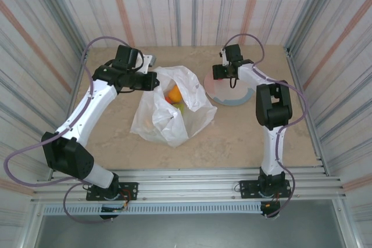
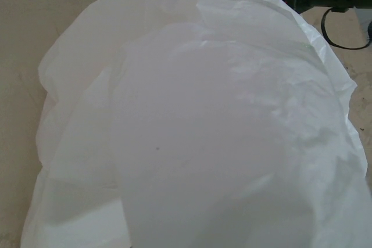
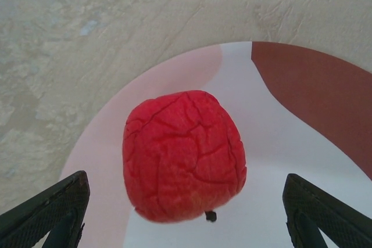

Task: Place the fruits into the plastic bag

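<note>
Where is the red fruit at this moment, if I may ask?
The red fruit lies on the plate, right of the plastic bag; the right wrist view shows it between the right end effector's open fingers.

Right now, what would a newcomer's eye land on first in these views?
A wrinkled red fruit sits on the plate, between the wide-open fingers of the right end effector, untouched. Mid-table, the white plastic bag gapes open, with an orange fruit showing inside.
</note>
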### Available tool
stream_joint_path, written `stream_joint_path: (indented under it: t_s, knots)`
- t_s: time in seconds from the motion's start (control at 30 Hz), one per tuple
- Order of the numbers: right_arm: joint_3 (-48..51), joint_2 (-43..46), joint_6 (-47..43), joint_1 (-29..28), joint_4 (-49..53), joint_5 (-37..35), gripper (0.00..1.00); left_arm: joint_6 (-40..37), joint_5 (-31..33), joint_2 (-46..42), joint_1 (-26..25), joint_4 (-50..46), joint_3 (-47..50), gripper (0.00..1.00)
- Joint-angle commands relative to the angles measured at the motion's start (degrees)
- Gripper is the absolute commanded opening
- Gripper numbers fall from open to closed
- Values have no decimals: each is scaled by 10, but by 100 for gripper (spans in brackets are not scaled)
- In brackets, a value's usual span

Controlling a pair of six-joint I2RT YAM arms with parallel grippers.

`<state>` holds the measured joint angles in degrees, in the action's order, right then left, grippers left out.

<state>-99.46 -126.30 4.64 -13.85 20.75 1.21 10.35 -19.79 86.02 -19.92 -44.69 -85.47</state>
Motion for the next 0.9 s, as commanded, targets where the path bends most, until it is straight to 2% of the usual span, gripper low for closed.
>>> stream_joint_path:
  t_s: [0.0,0.23,0.43,0.87]
  knots:
    - [-51,-29,-20,0,52,3,86,-8,-7,-5,-3,1,10,0]
    - [-164,-95,-16,-6,148,-25,80,-11,-8,-5,-5,1,14,0]
    - [-216,-128,-18,-10,185,-28,74,-14,-14,-3,-6,2,16,0]
    - [-222,-120,-20,-9,203,-21,55,-16,-16,-1,-6,2,18,0]
